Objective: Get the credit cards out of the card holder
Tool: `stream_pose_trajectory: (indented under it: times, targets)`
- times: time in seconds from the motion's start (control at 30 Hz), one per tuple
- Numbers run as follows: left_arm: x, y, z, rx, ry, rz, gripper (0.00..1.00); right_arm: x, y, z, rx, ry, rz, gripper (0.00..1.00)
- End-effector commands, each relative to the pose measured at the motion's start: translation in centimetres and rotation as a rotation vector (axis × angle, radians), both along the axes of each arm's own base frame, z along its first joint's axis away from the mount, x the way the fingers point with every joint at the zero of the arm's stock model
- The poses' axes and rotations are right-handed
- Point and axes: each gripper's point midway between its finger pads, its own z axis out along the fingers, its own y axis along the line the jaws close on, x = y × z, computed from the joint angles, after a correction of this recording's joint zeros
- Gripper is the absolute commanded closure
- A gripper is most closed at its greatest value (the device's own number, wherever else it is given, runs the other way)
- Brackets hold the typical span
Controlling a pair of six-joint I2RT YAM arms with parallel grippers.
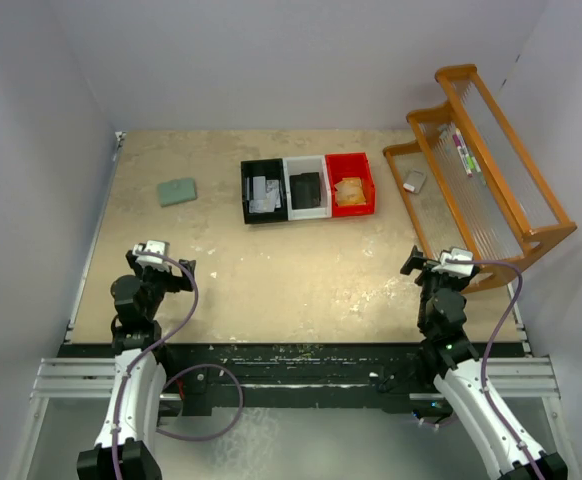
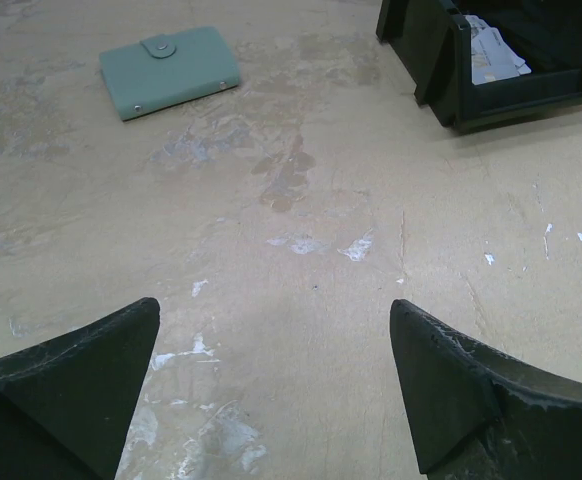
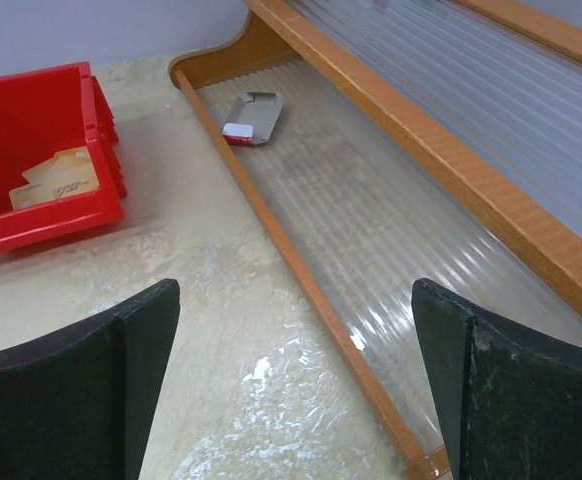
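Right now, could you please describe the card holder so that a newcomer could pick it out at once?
At the far middle of the table stands a row of bins; take the black bin at its left end. Left of it, alone on the bare tabletop, lies the card holder: flat, closed, pale teal with a snap tab, the only blue-green thing.

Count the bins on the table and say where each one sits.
3. The black bin is on the left, the white bin in the middle and the red bin on the right, side by side in one row. No others show; none seems hidden.
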Motion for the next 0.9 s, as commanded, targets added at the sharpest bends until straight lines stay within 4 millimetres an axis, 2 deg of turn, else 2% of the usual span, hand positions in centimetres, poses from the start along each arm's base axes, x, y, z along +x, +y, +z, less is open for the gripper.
stream_pose_trajectory:
  times: [0.0,0.27,0.37,0.4,0.43,0.5,0.53,0.63,0.67,0.7,0.77,0.8,0.87]
  targets:
    - [0.3,0.0,0.9,0.026,-0.041,-0.011,0.01,0.1,-0.2,0.9,0.021,-0.039,-0.014,0.00]
    - [0.2,-0.5,0.8,0.032,-0.040,-0.041,0.01,0.1,-0.2,1.1,0.016,-0.042,-0.013,0.00]
    - [0.2,-0.9,1.9,0.029,-0.045,-0.068,0.01,0.0,-0.1,1.7,-0.013,-0.044,0.000,0.00]
    - [0.5,-1.1,3.6,0.033,-0.046,-0.085,0.01,0.0,0.0,2.1,-0.034,-0.046,0.014,0.00]
    - [0.8,-1.0,4.7,0.030,-0.032,-0.084,0.01,-0.3,-0.4,2.8,-0.039,-0.051,-0.007,0.00]
    - [2.0,-0.5,7.0,0.049,-0.008,-0.074,0.01,-0.4,0.3,4.5,-0.040,-0.039,0.038,0.00]
    - [2.6,-0.2,8.1,0.065,0.013,-0.075,0.01,-0.6,-0.4,5.8,-0.014,-0.059,-0.004,0.00]
    - [4.4,0.3,8.9,0.027,0.232,-0.078,0.01,-1.6,-2.0,10.8,0.280,-0.165,-0.149,0.00]
    - [5.0,0.5,9.5,0.017,0.296,-0.076,0.01,-1.5,-1.9,12.1,0.381,-0.182,-0.167,0.01]
    - [5.8,0.9,10.4,0.012,0.338,-0.067,0.01,-1.4,-1.4,13.3,0.404,-0.154,-0.150,0.01]
    - [6.9,1.4,11.2,0.008,0.437,-0.060,0.01,-0.9,-0.6,14.8,0.361,-0.068,-0.119,0.01]
    - [7.6,1.7,12.1,0.009,0.456,-0.056,0.01,-0.6,-0.6,15.6,0.357,-0.051,-0.127,0.00]
    - [8.4,1.8,11.8,-0.007,0.521,-0.060,0.01,0.2,0.0,14.5,0.449,-0.006,-0.157,0.00]
